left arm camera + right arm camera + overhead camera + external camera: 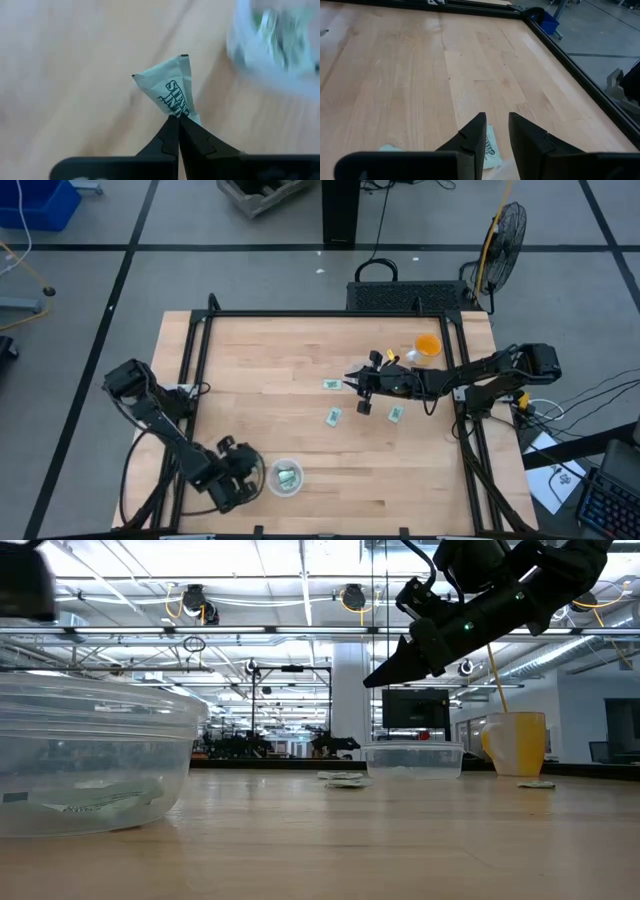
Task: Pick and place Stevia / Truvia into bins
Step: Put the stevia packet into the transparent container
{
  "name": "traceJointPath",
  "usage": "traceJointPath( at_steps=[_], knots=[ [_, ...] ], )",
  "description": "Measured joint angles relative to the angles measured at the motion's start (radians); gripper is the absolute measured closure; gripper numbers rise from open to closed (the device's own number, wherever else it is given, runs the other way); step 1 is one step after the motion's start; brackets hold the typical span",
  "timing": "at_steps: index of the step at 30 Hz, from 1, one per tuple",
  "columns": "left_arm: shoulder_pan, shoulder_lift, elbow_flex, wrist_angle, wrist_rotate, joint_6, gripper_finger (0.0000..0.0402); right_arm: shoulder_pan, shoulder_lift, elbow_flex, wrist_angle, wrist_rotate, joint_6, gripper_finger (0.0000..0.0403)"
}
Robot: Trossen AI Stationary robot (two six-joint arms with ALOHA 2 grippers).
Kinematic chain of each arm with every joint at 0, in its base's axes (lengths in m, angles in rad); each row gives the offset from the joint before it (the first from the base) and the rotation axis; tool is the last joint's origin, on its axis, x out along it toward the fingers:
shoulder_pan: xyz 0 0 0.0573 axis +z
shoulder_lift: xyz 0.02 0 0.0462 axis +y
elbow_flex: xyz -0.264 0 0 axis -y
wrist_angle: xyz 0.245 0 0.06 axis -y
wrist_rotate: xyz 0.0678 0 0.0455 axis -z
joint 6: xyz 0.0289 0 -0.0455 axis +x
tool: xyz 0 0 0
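Overhead, three sachets (333,416) lie loose mid-table. A fourth sachet (172,90) is pinched in the clenched left gripper (178,119), beside the near bowl (286,478), which holds several; their count is unclear. The far bowl (413,760) is partly hidden overhead. The right gripper (496,131) hovers, fingers parted.

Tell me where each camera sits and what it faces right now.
High: overhead, slanting down; both arms, table.
Low: tabletop level, facing the room; right tool above.
Left wrist: behind left tool, shut on a sachet.
Right wrist: behind open right tool, facing the tabletop.
Shared: near bowl in high, low, left wrist.
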State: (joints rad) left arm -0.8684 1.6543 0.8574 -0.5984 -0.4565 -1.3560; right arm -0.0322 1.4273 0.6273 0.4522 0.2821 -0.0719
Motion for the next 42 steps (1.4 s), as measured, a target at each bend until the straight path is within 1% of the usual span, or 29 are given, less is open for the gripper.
traceJointPath(
  at_steps=[2, 4, 6, 9, 11, 16, 19, 21, 23, 26, 31, 33, 36, 39, 42],
  knots=[
    [0.035, -0.01, 0.0, 0.028, -0.037, 0.091, 0.0387, 0.0, 0.0, 0.0, 0.0, 0.0, 0.0, 0.0328],
    [0.07, -0.026, 0.0, 0.075, -0.048, 0.189, 0.0383, 0.0, 0.0, 0.0, 0.0, 0.0, 0.0, 0.0328],
    [0.102, -0.053, 0.0, 0.123, -0.042, 0.293, 0.0389, 0.0, 0.0, 0.0, 0.0, 0.0, 0.0, 0.0328],
    [0.135, -0.107, 0.0, 0.194, -0.002, 0.431, 0.0396, 0.0, 0.0, 0.0, 0.0, 0.0, 0.0, 0.0328],
    [0.146, -0.157, 0.001, 0.23, 0.014, 0.49, 0.0393, 0.0, 0.0, 0.0, -0.004, 0.0, 0.0, 0.0328],
    [0.165, -0.28, 0.002, 0.281, 0.0, 0.582, 0.0397, 0.0, 0.0, 0.0, -0.029, 0.0, 0.0, 0.0328],
    [0.174, -0.32, 0.002, 0.285, -0.011, 0.615, 0.0395, 0.0, 0.0, -0.012, -0.029, 0.0, 0.0, 0.0328],
    [0.184, -0.322, 0.002, 0.298, -0.002, 0.647, 0.0394, 0.0, 0.0, -0.029, -0.029, 0.0, 0.0, 0.0328],
    [0.199, -0.311, 0.002, 0.329, 0.036, 0.672, 0.0397, 0.0, 0.0, -0.055, -0.008, 0.0, 0.0, 0.0328],
    [0.224, -0.265, 0.002, 0.406, 0.124, 0.679, 0.0397, 0.0, 0.0, -0.09, 0.031, 0.0, 0.001, 0.0328],
    [0.253, -0.181, 0.004, 0.524, 0.215, 0.716, 0.0393, 0.0, 0.0, -0.134, 0.155, 0.001, 0.001, 0.0328],
    [0.267, -0.151, 0.003, 0.533, 0.253, 0.701, 0.0397, 0.0, 0.0, -0.137, 0.176, 0.0, 0.001, 0.0328],
    [0.286, -0.123, 0.003, 0.553, 0.317, 0.638, 0.0396, 0.0, 0.0, -0.137, 0.192, 0.0, 0.001, 0.0328],
    [0.293, -0.104, 0.003, 0.55, 0.36, 0.611, 0.0382, 0.0, 0.0, -0.137, 0.187, 0.0, 0.001, 0.0328],
    [0.293, -0.102, 0.003, 0.549, 0.363, 0.617, 0.0367, 0.0, 0.0, -0.137, 0.187, 0.0, 0.0, 0.0328]
  ],
)
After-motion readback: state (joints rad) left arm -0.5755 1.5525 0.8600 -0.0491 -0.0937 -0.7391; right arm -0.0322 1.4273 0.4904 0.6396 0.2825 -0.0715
